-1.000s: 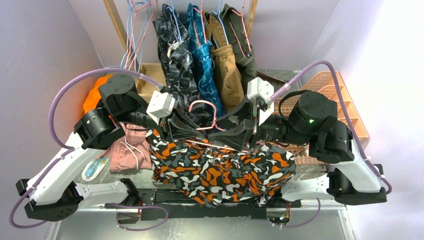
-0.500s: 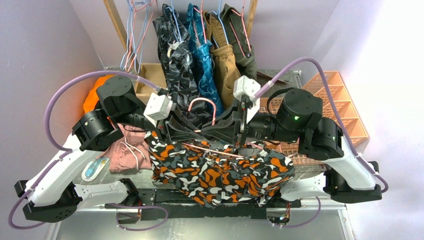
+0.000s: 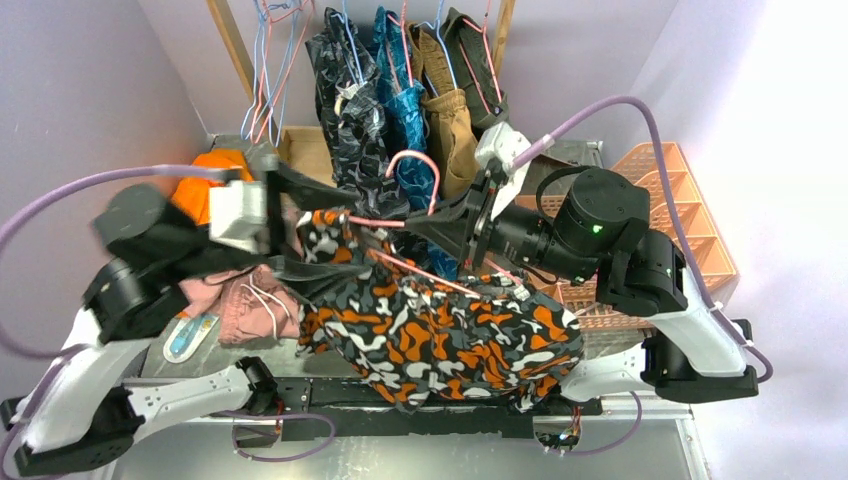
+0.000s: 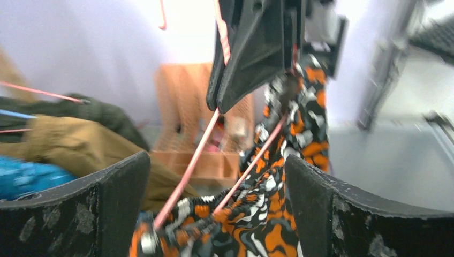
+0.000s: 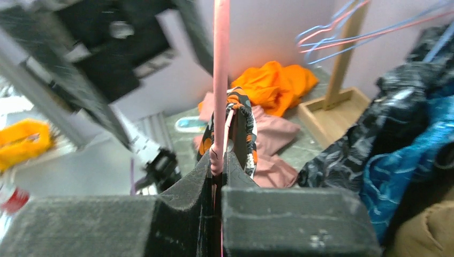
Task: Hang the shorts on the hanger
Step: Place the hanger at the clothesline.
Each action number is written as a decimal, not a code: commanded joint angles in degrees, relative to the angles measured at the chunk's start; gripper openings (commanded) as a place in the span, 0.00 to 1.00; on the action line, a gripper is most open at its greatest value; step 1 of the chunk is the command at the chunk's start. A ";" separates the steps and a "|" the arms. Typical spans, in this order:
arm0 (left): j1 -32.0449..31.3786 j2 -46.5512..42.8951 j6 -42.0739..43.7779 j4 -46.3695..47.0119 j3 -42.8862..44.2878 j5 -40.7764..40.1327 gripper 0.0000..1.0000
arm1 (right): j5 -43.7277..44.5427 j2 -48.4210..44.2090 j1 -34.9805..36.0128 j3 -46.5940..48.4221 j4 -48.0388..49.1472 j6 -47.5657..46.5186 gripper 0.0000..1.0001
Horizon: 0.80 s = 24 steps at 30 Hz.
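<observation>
While the right gripper (image 5: 218, 170) is pinched shut on the wire of the hanger (image 5: 220, 80), it should, I think, hold the wire steady and level, so the shorts (image 3: 450, 335) do not slide off. The shorts seem draped over the lower wire, with one end raised at the left and the bulk hanging low in front. The left gripper (image 4: 217, 163) stands wide and holds nothing, with cloth and wire between its fingers. The right arm reaches left across the middle. The left arm is blurred, its wrist turned toward the hanger.

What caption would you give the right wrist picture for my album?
Right claw shut on the pink hanger, with the camouflage shorts bunched on its wire.
</observation>
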 commanded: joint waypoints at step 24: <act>0.22 -20.30 -22.01 6.62 -7.73 -64.78 0.99 | 47.49 25.32 0.11 24.40 13.27 1.04 0.00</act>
